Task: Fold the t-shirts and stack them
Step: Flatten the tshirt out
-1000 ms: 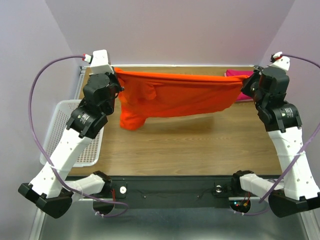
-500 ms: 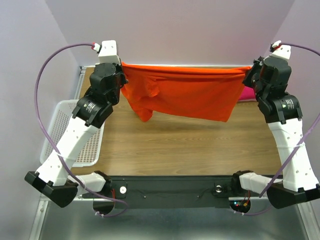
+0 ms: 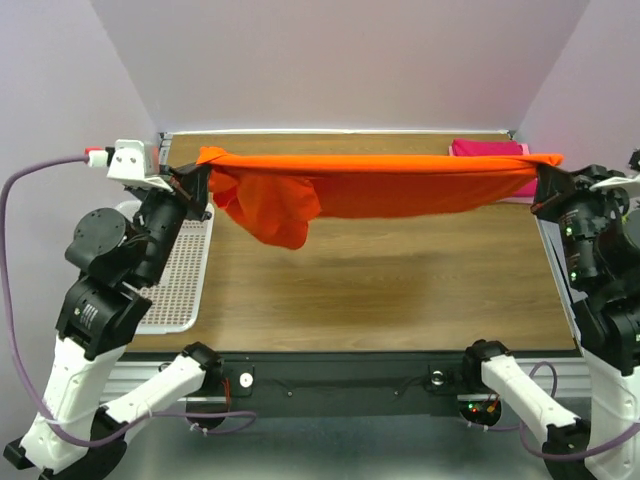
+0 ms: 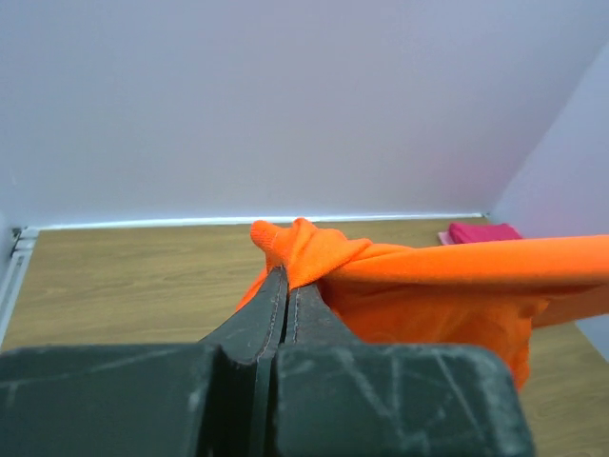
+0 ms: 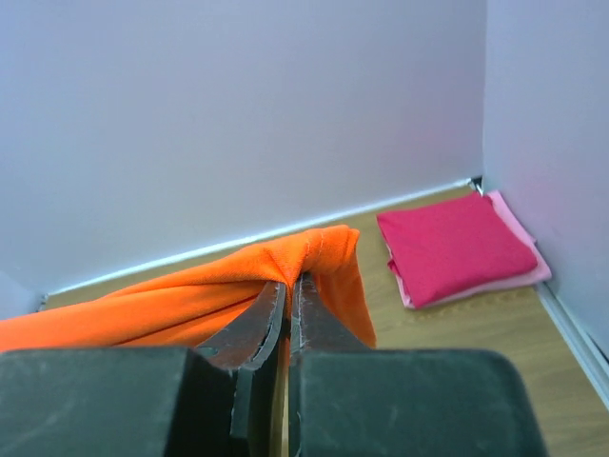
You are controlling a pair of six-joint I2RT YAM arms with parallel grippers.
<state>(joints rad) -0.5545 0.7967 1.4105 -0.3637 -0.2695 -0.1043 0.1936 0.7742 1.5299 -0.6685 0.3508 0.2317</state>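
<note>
The orange t-shirt point(image 3: 380, 185) hangs stretched in the air between my two grippers, well above the table, with a bunch of cloth sagging near its left end. My left gripper point(image 3: 203, 162) is shut on its left corner point(image 4: 304, 252). My right gripper point(image 3: 545, 168) is shut on its right corner point(image 5: 319, 252). The magenta-pink t-shirt point(image 3: 490, 150) lies folded at the far right corner of the table, with its paler pink edge showing in the right wrist view point(image 5: 457, 248).
A white lattice basket point(image 3: 180, 275) stands off the table's left edge, under my left arm. The wooden table point(image 3: 380, 290) spreads below the shirt. Lilac walls close the back and both sides.
Both arms have swung outward and nearer to the camera, lifting the orange shirt higher and pulling it out wider and tauter. The pink shirt has not moved.
</note>
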